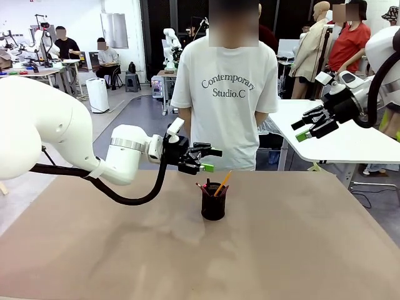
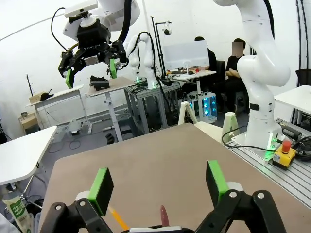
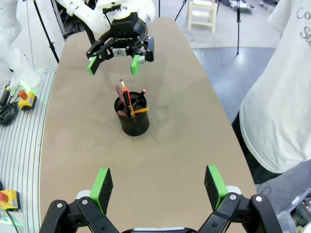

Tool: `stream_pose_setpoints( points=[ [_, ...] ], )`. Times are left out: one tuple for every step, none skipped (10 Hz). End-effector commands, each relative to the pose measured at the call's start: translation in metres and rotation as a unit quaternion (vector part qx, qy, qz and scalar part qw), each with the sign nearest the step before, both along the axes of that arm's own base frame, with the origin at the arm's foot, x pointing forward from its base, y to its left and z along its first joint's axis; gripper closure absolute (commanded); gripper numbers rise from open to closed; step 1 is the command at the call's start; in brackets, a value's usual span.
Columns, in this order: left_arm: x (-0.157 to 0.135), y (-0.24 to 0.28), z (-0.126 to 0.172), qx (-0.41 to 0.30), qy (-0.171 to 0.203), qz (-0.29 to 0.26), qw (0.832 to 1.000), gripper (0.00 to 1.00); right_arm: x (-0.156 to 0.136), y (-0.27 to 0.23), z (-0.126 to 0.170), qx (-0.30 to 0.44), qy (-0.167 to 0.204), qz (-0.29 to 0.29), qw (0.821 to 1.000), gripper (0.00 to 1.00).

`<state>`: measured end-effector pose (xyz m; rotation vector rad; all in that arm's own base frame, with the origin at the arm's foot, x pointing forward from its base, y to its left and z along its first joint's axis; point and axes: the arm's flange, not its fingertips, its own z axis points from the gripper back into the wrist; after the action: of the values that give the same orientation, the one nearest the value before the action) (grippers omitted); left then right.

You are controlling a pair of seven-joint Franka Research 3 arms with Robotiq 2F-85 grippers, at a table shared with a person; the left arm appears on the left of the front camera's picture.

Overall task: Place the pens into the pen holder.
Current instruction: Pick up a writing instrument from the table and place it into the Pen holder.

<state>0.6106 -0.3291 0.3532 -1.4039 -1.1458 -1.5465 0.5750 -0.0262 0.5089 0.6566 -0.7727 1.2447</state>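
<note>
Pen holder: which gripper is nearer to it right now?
Left. The left gripper hangs open just above and beside the pen holder, which has the pens in it. The right gripper is open, raised far off toward the table's right edge.

Several pens (image 3: 129,102), one pen holder (image 3: 134,123)

A matt, smooth brown finish is being shown by the tabletop (image 1: 300,250). Black wire mesh is being seen on the pen holder (image 3: 134,122). Glossy white plastic is being shown on the arm shells, matt green pads (image 3: 102,183) on the end effectors.
</note>
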Motion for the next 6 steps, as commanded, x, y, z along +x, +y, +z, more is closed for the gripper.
stream_pose_setpoints(
  points=[
    [-0.015,0.020,0.023,0.068,-0.002,0.005,0.998,0.00,-0.001,0.003,0.002,-0.006,0.001,-0.008,1.000,0.00],
    [-0.022,0.025,0.033,0.088,0.012,0.004,0.996,0.00,-0.001,0.003,0.002,-0.006,0.001,-0.008,1.000,0.00],
    [-0.029,0.030,0.043,0.119,0.018,-0.011,0.993,0.00,-0.001,0.003,0.002,-0.006,0.001,-0.008,1.000,0.00],
    [-0.034,0.042,0.060,0.147,0.018,-0.026,0.989,0.00,-0.001,0.003,0.002,-0.006,0.001,-0.008,1.000,0.00],
    [-0.046,0.049,0.078,0.172,0.027,-0.023,0.984,0.00,-0.001,0.003,0.002,-0.006,0.001,-0.008,1.000,0.00],
    [-0.051,0.057,0.092,0.212,0.034,-0.016,0.977,0.00,-0.001,0.003,0.002,-0.006,0.001,-0.008,1.000,0.00]
  ],
)
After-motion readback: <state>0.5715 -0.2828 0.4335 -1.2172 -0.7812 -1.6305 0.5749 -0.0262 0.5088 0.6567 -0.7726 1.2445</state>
